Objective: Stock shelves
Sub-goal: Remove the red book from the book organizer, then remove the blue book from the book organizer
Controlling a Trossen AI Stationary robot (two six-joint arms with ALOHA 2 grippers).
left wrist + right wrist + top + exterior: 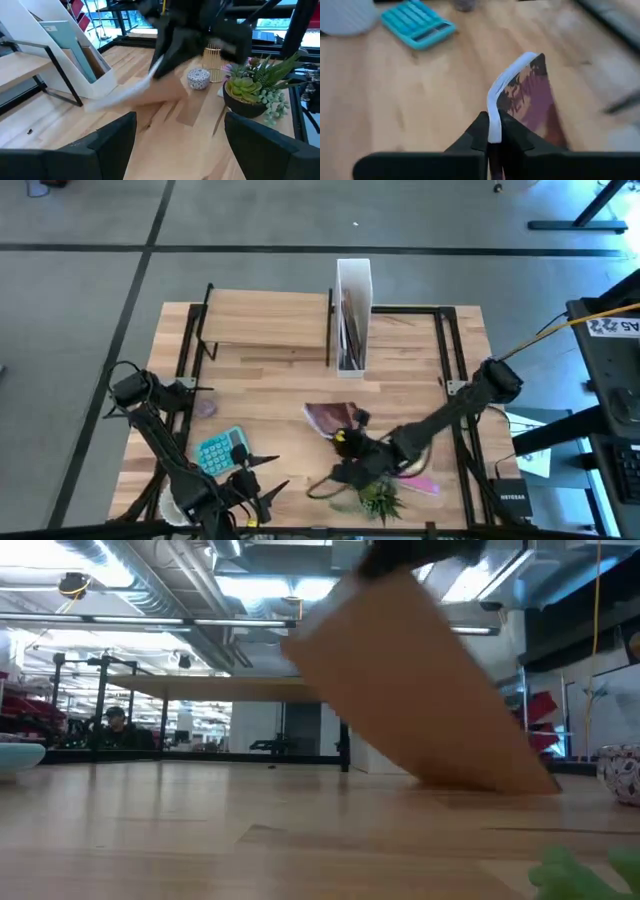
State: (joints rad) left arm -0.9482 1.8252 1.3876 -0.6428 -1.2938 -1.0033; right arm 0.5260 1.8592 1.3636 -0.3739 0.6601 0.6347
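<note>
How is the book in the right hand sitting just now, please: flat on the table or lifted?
Lifted and tilted. The right hand pinches the book by one edge, and in the low view it slants with only a lower corner near the table.

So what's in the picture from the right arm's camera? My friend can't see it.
The right gripper pinches a thin book by its white edge, above the wooden table. A blue calculator lies farther off.

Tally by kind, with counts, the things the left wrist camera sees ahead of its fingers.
shelf: 1
white file box: 1
booklet: 1
potted plant: 1
patterned jar: 1
gold wire holder: 1
Total: 6
</note>
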